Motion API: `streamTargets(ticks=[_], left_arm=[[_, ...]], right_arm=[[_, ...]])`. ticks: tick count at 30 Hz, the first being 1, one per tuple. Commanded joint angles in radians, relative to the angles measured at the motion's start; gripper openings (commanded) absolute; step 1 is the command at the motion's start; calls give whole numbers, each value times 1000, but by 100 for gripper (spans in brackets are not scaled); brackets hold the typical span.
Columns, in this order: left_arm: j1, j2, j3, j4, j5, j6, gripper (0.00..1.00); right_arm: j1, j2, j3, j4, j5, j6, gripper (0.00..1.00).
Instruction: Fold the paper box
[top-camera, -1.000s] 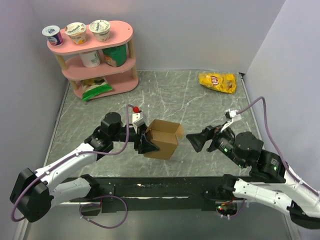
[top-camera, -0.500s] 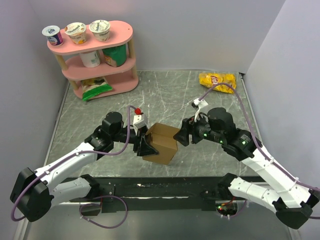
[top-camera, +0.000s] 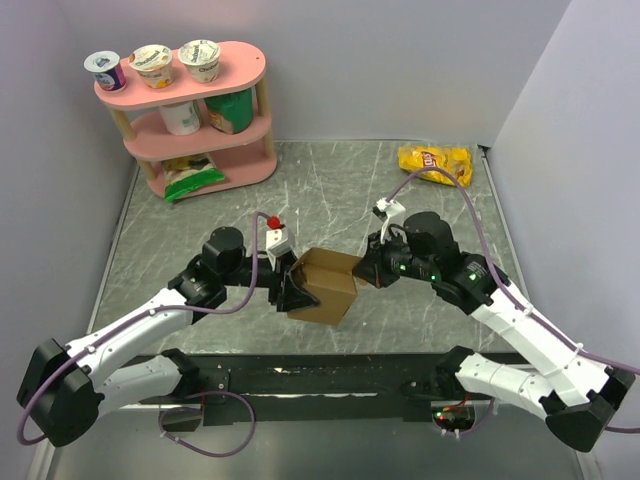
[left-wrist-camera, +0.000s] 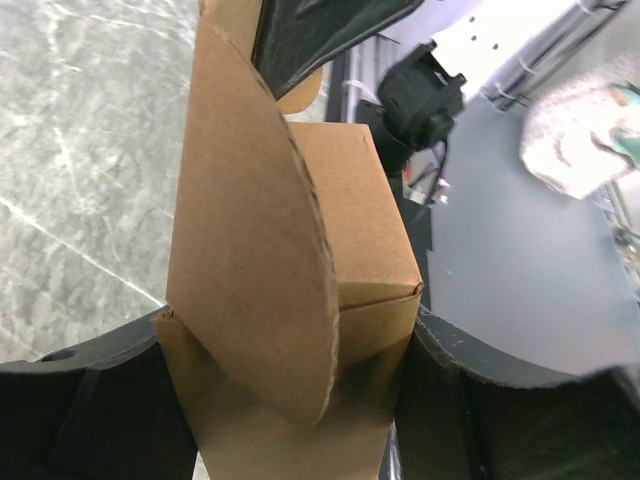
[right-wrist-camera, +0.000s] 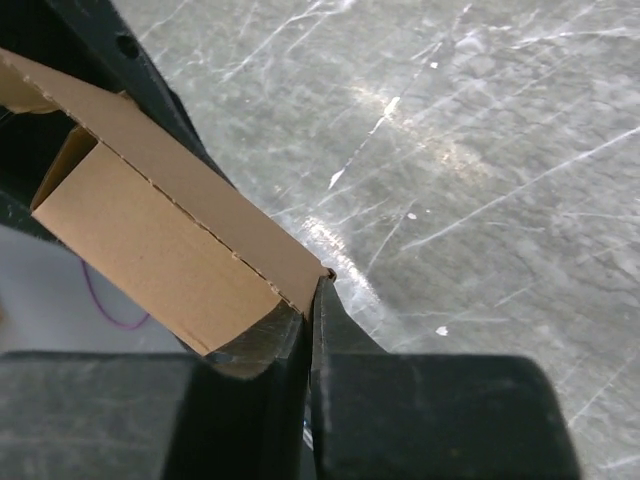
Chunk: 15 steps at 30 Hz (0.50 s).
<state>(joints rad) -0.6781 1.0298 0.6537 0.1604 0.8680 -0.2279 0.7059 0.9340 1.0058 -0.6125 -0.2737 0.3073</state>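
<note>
- We see a grey marbled table (top-camera: 400, 200) under both grippers.
- A pink shelf (top-camera: 240, 72) stands well beyond the left gripper (top-camera: 288, 290), off to its left, with cups and packets on it.
- The left gripper is clenched on the paper box (top-camera: 328, 288). The box sits between its fingers (left-wrist-camera: 90, 410), one on each side wall.
- The right gripper (top-camera: 368, 268) meets the box from the side opposite the left gripper. Its fingers (right-wrist-camera: 420, 420) are pressed together, with the tips touching a box corner. We cannot tell if any cardboard is pinched.
- A rounded flap (left-wrist-camera: 260, 230) stands open, just ahead of the left fingers.
- A yellow chip bag (top-camera: 435, 163) lies well beyond the right gripper.
</note>
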Motion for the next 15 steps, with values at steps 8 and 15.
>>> streamTargets(ticks=[8, 15], left_arm=[[-37, 53, -40, -5, -328, -47, 96], [-37, -6, -49, -207, -397, -76, 96]], right_arm=[[0, -17, -139, 154, 198, 21, 0], [-8, 75, -176, 207, 202, -10, 0]])
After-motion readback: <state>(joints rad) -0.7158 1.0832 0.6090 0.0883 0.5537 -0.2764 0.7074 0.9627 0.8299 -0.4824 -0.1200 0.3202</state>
